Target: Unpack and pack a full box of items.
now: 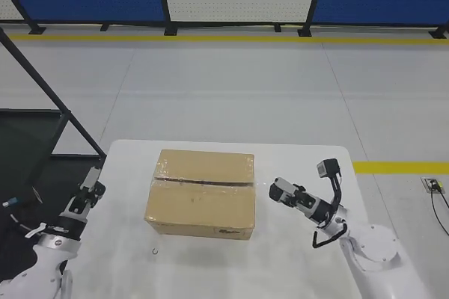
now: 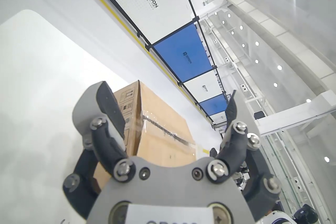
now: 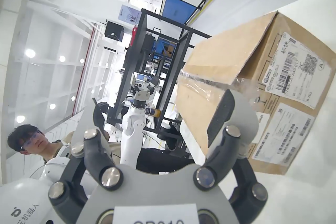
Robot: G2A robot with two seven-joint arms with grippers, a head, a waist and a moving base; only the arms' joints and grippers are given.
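A closed brown cardboard box (image 1: pixel 202 193) sits in the middle of the white table (image 1: pixel 307 161), its top flaps held by clear tape along the seam. The left wrist view shows the box (image 2: pixel 160 130) ahead of my left gripper (image 2: pixel 170 107), which is open and empty. In the top view my left gripper (image 1: pixel 92 188) is at the table's left edge, well apart from the box. My right gripper (image 1: pixel 278 191) hangs open just off the box's right side; the box (image 3: pixel 236 83) with paper labels on its end face lies close to one finger (image 3: pixel 223 114).
A black metal frame (image 1: pixel 37 90) stands off the table's left side. A small speck (image 1: pixel 156 251) lies on the table near the box's front left corner. A person shows at the edge of the right wrist view, touching nothing.
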